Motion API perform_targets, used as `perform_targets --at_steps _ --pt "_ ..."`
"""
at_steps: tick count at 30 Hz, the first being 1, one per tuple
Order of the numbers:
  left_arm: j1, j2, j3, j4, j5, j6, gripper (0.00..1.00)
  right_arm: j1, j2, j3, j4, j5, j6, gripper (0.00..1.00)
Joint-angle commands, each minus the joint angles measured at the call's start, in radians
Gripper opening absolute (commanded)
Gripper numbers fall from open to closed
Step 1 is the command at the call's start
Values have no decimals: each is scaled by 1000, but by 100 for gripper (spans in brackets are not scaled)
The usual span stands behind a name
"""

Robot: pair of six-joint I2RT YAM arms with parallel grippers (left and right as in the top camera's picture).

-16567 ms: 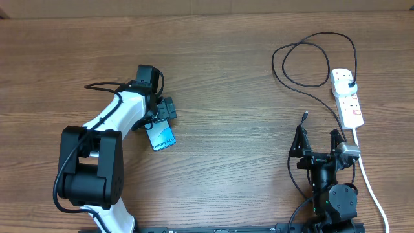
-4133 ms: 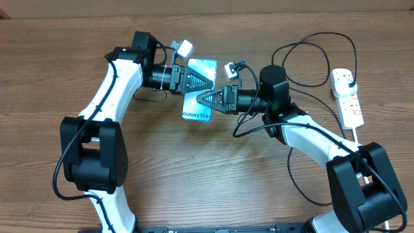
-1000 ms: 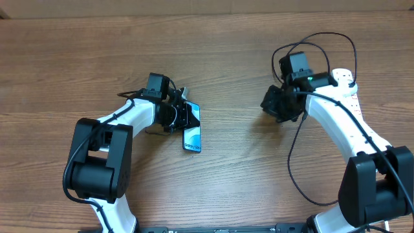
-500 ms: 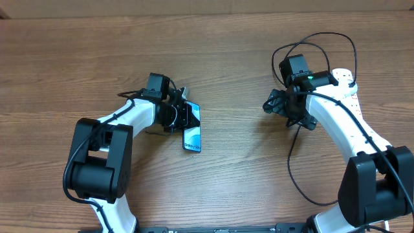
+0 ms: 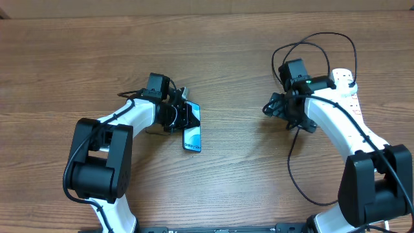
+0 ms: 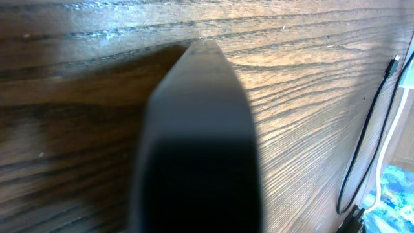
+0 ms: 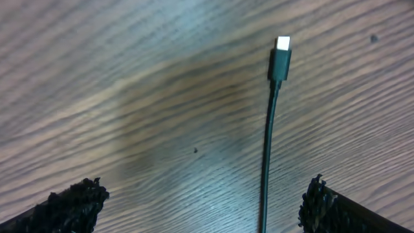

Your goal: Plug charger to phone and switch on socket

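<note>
Open table [image 5: 236,77] btw phone [image 5: 192,133] & charger [image 7: 267,142]; its loops crowding socket [image 5: 341,73] far rt.

phone [image 5: 192,129]: blue screen up, left-centre | charger [image 7: 266,149]: black, tip unplugged, well apart from phone | socket [image 5: 346,76]: white strip, far right

The left gripper [image 5: 180,117] seems to grip the tilted phone [image 5: 192,133]; the right gripper [image 5: 288,115] hangs near the looped charger [image 5: 315,37].

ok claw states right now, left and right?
Left claw: closed on the phone, at its upper end.
Right claw: open, empty, with the loose charger below it.
</note>
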Motion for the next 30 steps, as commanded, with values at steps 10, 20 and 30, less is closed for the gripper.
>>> perform_targets --at_steps 10,20,30 --pt "-8 -9 -16 11 -52 24 4 -4 3 -109 119 21 0 100" --pt "-8 -9 -16 11 -52 24 4 -4 3 -162 187 40 -1 100" --pt "-8 -9 -16 11 -52 24 4 -4 3 -169 191 85 0 100"
